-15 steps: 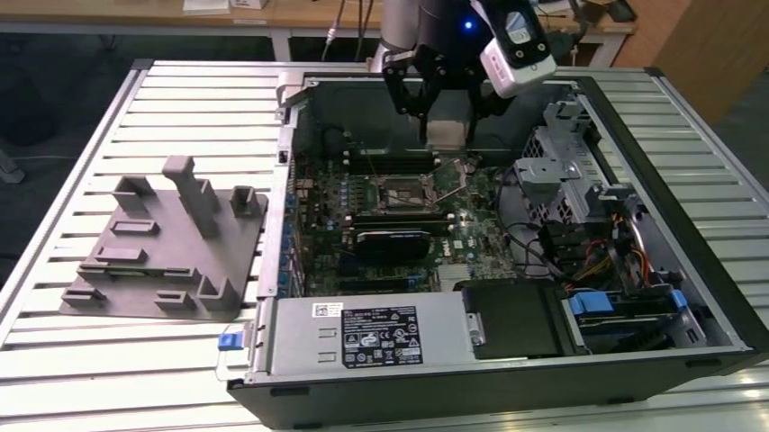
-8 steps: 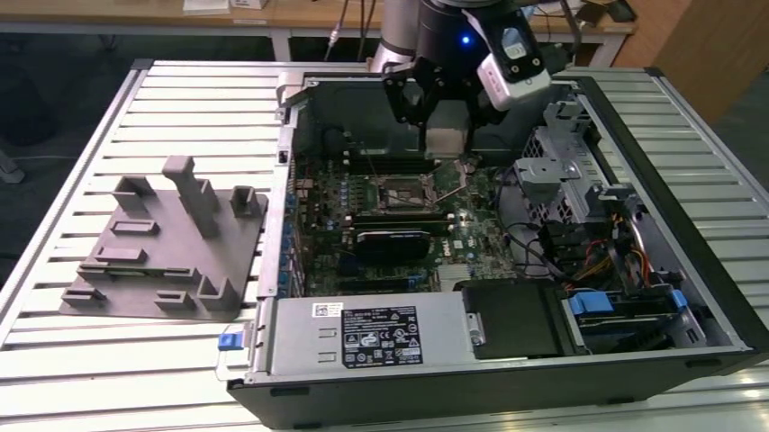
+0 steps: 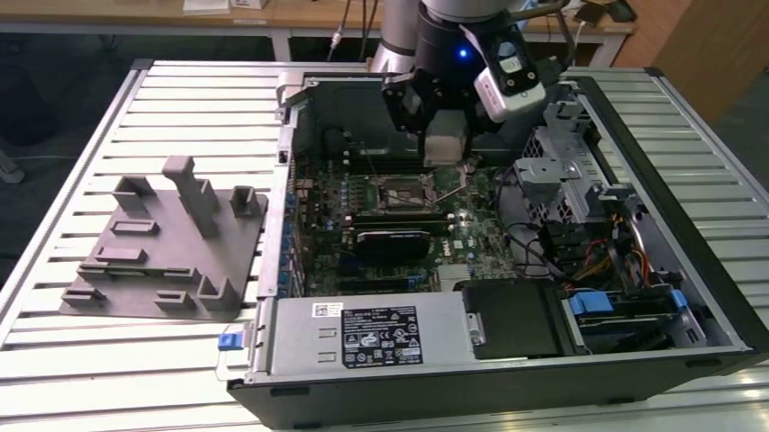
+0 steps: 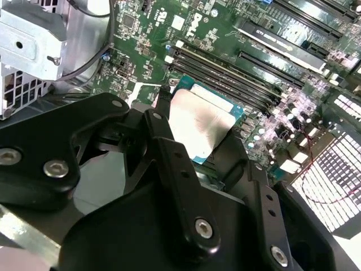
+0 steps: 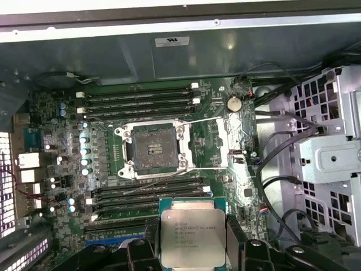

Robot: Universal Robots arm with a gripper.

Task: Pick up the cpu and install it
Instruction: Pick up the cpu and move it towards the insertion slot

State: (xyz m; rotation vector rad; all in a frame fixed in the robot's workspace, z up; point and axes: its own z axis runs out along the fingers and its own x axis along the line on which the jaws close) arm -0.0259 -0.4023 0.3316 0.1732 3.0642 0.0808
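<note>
Right now I have the end effector pinching the cpu near the open socket; I reckon any tilt or offset could bend its pins.

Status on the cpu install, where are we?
Pickup looks done: the cpu is clamped between the fingers of the gripper. In hand: it hangs above the motherboard inside the case. Left: seating it; the socket is open and empty.
</note>
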